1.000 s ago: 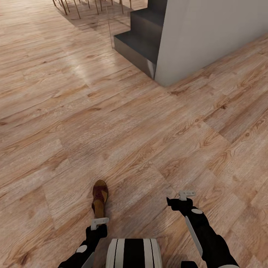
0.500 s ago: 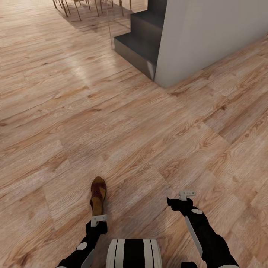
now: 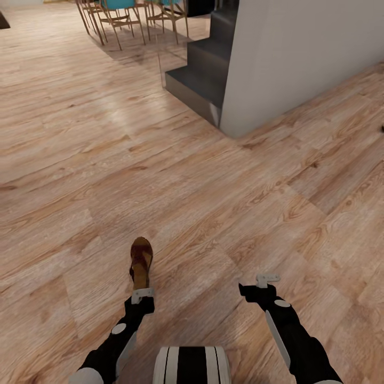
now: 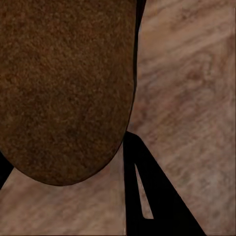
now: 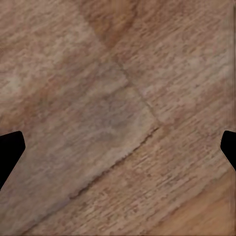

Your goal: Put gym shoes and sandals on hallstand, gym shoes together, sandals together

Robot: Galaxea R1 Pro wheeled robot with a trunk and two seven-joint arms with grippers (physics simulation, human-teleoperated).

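Note:
A dark brown sandal (image 3: 141, 261) with a tan footbed sticks out forward from my left gripper (image 3: 141, 295), which is shut on its heel end just above the corridor floor (image 3: 224, 213). In the left wrist view the sandal's brown surface (image 4: 64, 83) looms close, with one dark finger (image 4: 147, 196) beside it. My right gripper (image 3: 266, 278) hangs over bare planks at the lower right. The right wrist view shows its fingertips (image 5: 10, 147) far apart, open, with only wood between them. The gym shoes and the hallstand are out of view.
Dark grey steps (image 3: 197, 80) and a pale wall block (image 3: 298, 53) stand ahead to the right. Wooden-legged chairs with teal seats (image 3: 122, 16) are at the far back. A small dark thing (image 3: 382, 128) shows at the right edge. My base (image 3: 192, 365) is at the bottom.
The left arm has reached forward with the sandal held in it. The view has tilted up, so the chairs now show. The right arm has stayed put.

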